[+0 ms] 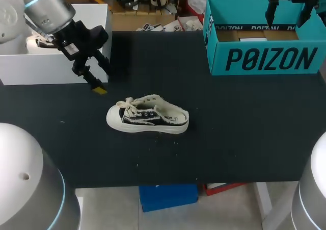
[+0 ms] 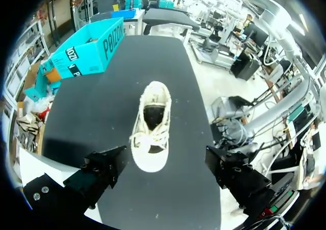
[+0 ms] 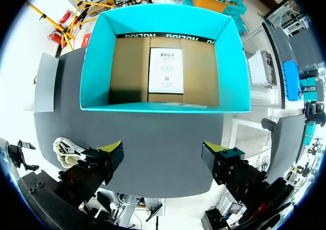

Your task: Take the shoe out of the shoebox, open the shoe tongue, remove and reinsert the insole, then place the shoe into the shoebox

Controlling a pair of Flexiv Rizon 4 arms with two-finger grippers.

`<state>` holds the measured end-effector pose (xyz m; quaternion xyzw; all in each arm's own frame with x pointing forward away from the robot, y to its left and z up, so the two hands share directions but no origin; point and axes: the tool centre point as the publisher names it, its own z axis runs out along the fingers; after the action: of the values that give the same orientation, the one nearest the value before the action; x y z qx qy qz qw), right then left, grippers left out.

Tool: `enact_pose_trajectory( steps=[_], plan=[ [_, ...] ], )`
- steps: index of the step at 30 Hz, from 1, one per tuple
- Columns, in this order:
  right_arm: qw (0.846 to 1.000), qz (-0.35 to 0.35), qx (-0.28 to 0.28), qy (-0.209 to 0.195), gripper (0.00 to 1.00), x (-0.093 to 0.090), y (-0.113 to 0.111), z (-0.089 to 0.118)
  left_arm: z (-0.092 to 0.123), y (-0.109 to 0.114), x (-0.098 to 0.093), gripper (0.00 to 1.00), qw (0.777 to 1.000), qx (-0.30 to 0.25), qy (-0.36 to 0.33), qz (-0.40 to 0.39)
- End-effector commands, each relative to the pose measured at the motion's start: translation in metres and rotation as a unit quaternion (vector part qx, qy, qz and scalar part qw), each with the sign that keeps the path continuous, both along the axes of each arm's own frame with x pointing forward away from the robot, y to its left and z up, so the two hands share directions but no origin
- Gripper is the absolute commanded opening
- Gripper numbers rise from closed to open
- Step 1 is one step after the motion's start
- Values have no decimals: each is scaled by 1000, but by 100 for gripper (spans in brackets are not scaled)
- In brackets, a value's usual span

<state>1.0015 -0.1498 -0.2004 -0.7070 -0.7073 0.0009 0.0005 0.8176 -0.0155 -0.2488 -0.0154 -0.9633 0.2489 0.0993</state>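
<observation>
Head view: the shoe [image 1: 147,119] stands on its sole near the middle of the black tabletop [image 1: 229,138]. It is black canvas with a white toe cap, cream laces and a frayed cream collar. The teal shoebox [image 1: 265,59] sits well apart from the shoe, out past its heel and farther back, with its top open.

Left wrist view: the left hand [image 2: 165,164] hangs just short of the shoe's toe. Its fingers are spread wide to either side of the toe and touch nothing. The shoe's heel points away from it.

Right wrist view: the right hand [image 3: 163,156] is far from the shoe, up over the shoebox. Its fingers stand wide apart and hold nothing. A white label [image 3: 165,70] lies on the box's brown floor, and the shoe shows just beside one finger.
</observation>
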Motion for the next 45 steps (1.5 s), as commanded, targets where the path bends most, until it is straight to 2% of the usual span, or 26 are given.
enact_pose_trajectory(
  steps=[1,7,14,23,32,45],
  plan=[
    [1000,0,0,0,100,0,0,0,-1,1,-2,100,1000,-1,-5,2],
    [1000,0,0,0,100,0,0,0,-1,1,-2,100,1000,-1,-5,2],
    [1000,0,0,0,100,0,0,0,-8,26,-11,100,998,-67,-10,-8],
    [1000,0,0,0,100,0,0,0,-20,44,-22,100,992,-126,-16,6],
    [1000,0,0,0,100,0,0,0,-35,48,-35,100,991,-131,-5,36],
    [1000,0,0,0,100,0,0,0,-38,47,-41,100,990,-137,-7,40]
  ],
)
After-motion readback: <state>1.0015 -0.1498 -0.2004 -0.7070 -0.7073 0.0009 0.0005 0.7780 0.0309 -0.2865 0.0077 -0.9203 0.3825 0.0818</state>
